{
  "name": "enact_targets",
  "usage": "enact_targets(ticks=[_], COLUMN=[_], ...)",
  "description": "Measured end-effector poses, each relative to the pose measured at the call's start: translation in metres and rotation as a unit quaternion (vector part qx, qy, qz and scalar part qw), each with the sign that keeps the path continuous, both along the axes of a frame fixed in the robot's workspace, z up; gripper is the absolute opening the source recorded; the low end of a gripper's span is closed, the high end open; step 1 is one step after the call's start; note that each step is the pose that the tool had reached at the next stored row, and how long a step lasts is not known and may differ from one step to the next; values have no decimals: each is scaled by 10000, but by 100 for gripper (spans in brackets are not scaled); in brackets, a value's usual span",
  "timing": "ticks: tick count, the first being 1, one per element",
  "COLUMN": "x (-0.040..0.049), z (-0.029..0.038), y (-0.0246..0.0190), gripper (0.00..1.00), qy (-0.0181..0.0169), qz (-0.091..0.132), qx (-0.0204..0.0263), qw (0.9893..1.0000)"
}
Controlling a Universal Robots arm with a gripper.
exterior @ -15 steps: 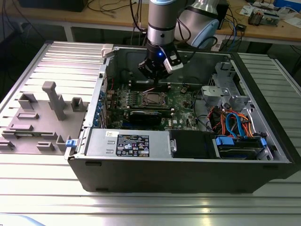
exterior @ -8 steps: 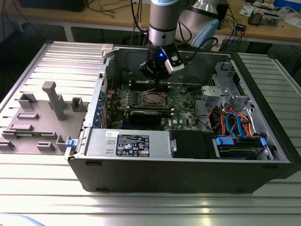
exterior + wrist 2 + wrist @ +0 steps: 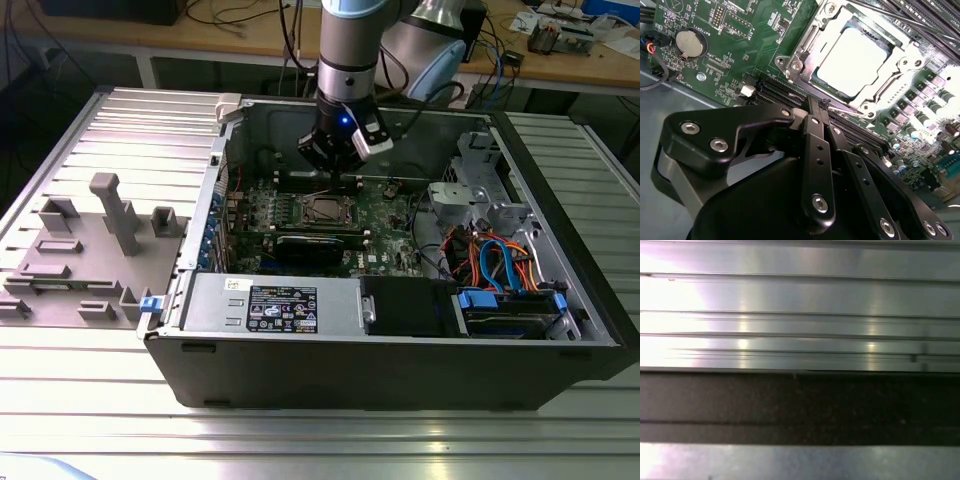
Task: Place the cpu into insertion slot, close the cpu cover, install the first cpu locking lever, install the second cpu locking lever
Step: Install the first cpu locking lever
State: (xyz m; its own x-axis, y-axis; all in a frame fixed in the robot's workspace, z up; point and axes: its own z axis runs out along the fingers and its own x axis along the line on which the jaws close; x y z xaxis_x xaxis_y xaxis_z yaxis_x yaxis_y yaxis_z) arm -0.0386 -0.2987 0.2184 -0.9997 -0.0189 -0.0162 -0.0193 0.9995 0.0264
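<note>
Gripper [image 3: 819, 107] fingers pinched together, empty, just beside insertion slot [image 3: 856, 59]; cpu [image 3: 852, 62] seated under cpu cover [image 3: 807, 47]

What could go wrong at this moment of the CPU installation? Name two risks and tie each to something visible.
1. The gripper sits right at a thin locking lever beside the cpu cover; a slip might scrape the green board's components.
2. The cover frames the cpu; pressing a lever down on a skewed cover could possibly strain the socket.
</note>
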Motion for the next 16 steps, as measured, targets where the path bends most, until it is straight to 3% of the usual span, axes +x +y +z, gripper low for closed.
enact_targets(ticks=[16], x=[51], z=[-109], y=[0], gripper=[11], qy=[0], qz=[-2], qx=[0], qw=[10000])
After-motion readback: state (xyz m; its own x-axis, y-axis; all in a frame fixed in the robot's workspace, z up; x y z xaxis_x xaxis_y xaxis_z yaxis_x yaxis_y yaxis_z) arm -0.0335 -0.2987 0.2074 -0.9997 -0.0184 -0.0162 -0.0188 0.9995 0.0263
